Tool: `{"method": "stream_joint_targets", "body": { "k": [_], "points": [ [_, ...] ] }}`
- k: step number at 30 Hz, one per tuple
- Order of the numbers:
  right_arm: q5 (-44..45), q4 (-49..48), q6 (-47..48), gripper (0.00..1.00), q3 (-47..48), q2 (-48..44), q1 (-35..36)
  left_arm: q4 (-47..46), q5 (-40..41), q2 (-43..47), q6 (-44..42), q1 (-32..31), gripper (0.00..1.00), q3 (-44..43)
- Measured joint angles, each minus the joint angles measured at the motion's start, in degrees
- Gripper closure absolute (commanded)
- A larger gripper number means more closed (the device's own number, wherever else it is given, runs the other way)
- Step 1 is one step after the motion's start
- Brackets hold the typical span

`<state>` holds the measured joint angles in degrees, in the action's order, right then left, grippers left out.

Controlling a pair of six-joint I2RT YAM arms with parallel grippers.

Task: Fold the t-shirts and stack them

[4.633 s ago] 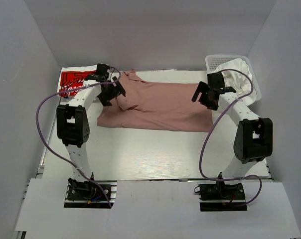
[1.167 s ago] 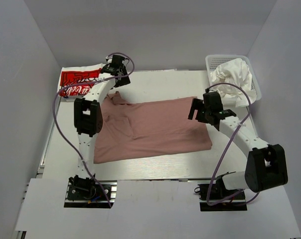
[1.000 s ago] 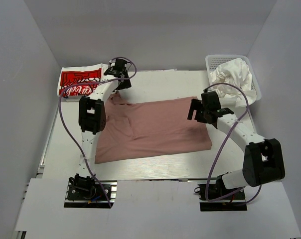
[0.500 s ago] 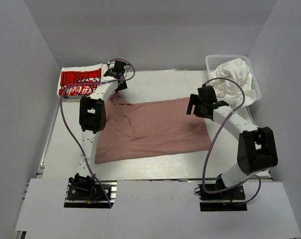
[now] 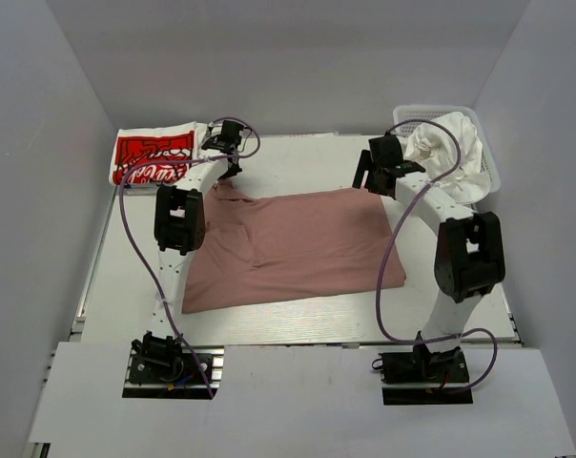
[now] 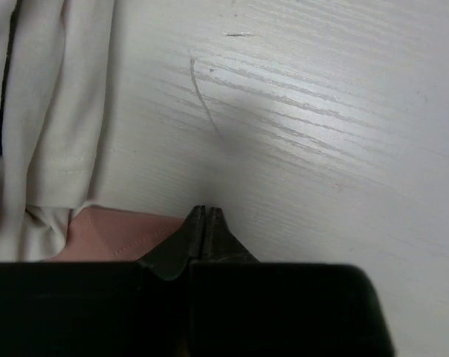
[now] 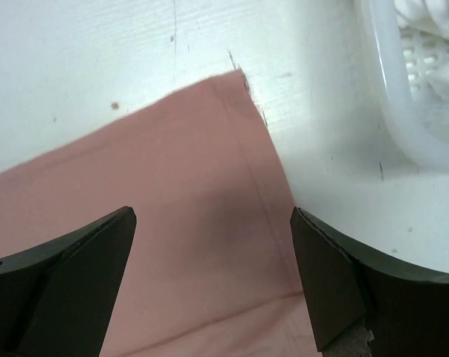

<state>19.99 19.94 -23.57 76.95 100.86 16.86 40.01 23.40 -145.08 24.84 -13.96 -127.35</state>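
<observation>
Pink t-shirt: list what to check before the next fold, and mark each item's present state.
1. Left tool free of cloth: ok. It is shut, tips over bare table, with the edge of the pink t-shirt beside them.
2. Right tool ready to grasp: ok. It is open wide above the shirt's far right corner.
3. Shirt lying flat: not ok. It is skewed, with folds bunched at its far left end.
4. Basket clear of that corner: ok. It is beside the corner, apart from it.
5. Red-logo t-shirt folded for stacking: ok. It lies at the far left.
6. Right arm's cable off the shirt: cannot tell.
</observation>
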Motion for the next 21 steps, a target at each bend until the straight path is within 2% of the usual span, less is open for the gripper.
{"method": "stream_joint_targets", "body": {
  "k": [14,18,21],
  "points": [
    [6.56,7.50,-0.39,0.10,27.26,25.27,-0.15,0.28,-0.02,3.69,-0.20,0.00,1.00,5.79],
    [7.41,8.57,-0.02,0.10,31.61,30.12,-0.52,0.39,-0.33,5.09,-0.24,0.00,1.00,7.67],
    [7.91,9.40,-0.02,0.14,31.85,31.61,-0.92,0.33,-0.42,6.40,-0.44,0.00,1.00,9.07]
  ]
}}
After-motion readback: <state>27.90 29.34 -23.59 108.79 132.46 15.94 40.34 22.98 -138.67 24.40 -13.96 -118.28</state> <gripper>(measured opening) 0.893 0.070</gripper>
